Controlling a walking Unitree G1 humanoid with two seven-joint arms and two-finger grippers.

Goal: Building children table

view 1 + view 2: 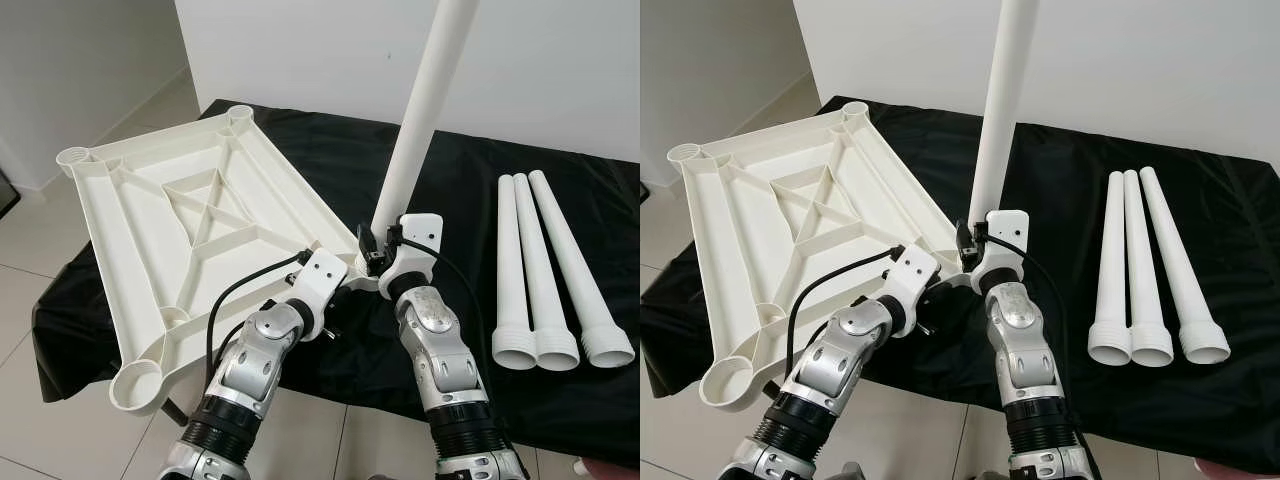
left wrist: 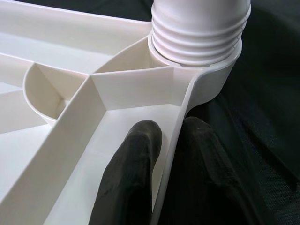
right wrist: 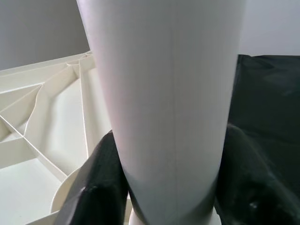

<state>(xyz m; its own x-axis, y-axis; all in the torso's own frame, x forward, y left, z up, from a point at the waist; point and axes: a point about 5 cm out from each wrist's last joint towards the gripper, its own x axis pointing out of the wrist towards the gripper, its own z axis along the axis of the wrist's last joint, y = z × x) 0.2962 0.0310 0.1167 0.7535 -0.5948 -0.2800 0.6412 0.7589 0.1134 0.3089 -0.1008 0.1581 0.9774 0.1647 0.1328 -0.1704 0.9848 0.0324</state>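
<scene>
First leg going into a corner socket of the upturned tabletop.

The tabletop [image 1: 190,240] lies underside up on the black-draped bench [image 1: 480,200], one end overhanging the edge. Left gripper [image 2: 164,154] pinches the rim wall just beside the socket [image 2: 213,79], one finger each side. Right gripper [image 3: 164,187] clasps the upright leg [image 1: 420,120] low down, its threaded foot seated in the socket. Three spare legs [image 1: 545,270] lie side by side, close together. The plastic looks light, stiff and smooth, likely slippery; a low hold near the thread seems best.
</scene>
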